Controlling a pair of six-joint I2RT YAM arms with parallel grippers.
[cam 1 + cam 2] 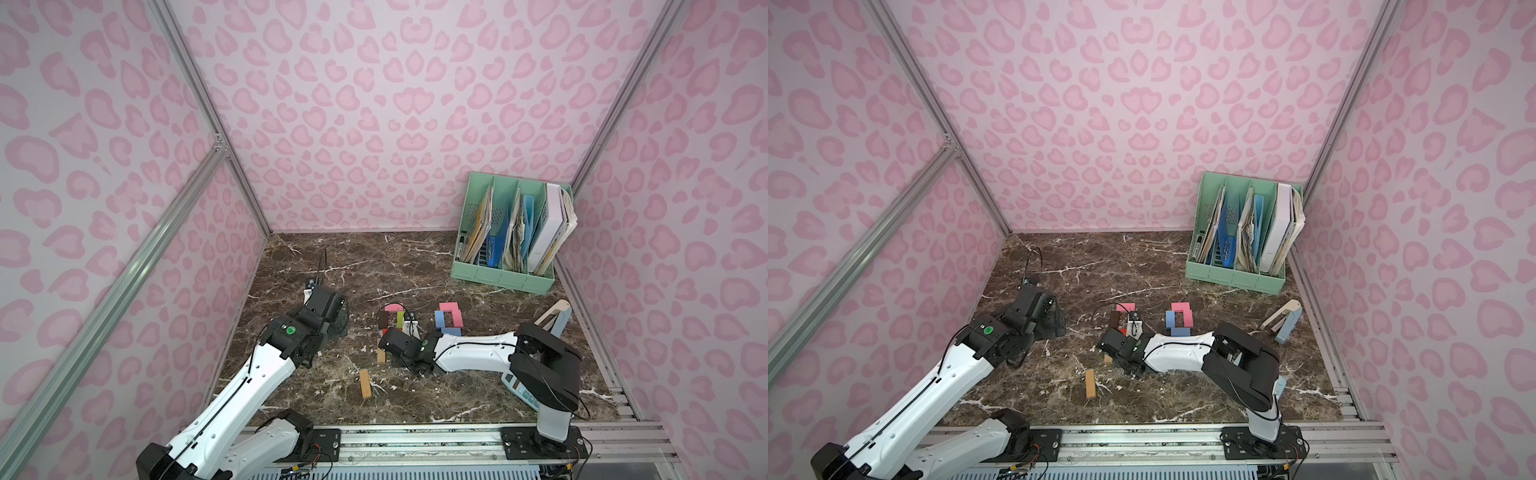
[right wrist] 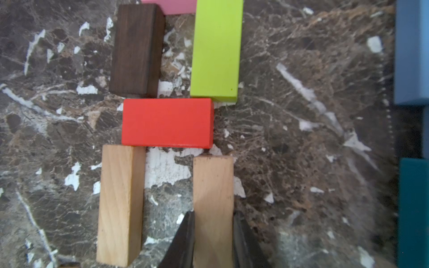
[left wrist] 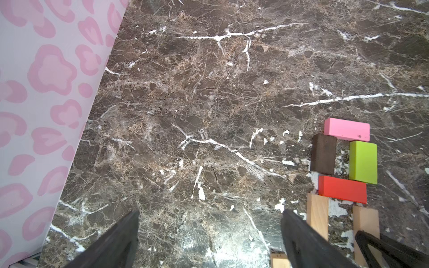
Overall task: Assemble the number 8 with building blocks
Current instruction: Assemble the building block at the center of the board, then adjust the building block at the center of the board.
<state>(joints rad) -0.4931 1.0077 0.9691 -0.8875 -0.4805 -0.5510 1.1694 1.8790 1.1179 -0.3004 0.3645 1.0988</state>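
In the right wrist view a figure of building blocks lies on the marble: a pink block (image 2: 176,5), a dark brown block (image 2: 137,50), a green block (image 2: 217,50), a red block (image 2: 167,123) across them, and a tan block (image 2: 120,204) below. My right gripper (image 2: 213,232) is opening around a second tan block (image 2: 213,185), which stands parallel to the first, just under the red one. My left gripper (image 3: 210,232) hangs open over bare marble to the left of the figure (image 1: 392,322). A loose tan block (image 1: 365,384) lies nearer the front.
A ring of pink, blue and teal blocks (image 1: 449,319) lies right of the figure. A green file organiser (image 1: 511,232) stands at the back right. A pale blue calculator (image 1: 519,386) lies under the right arm, and a tan and blue stand (image 1: 555,318) is by the right wall.
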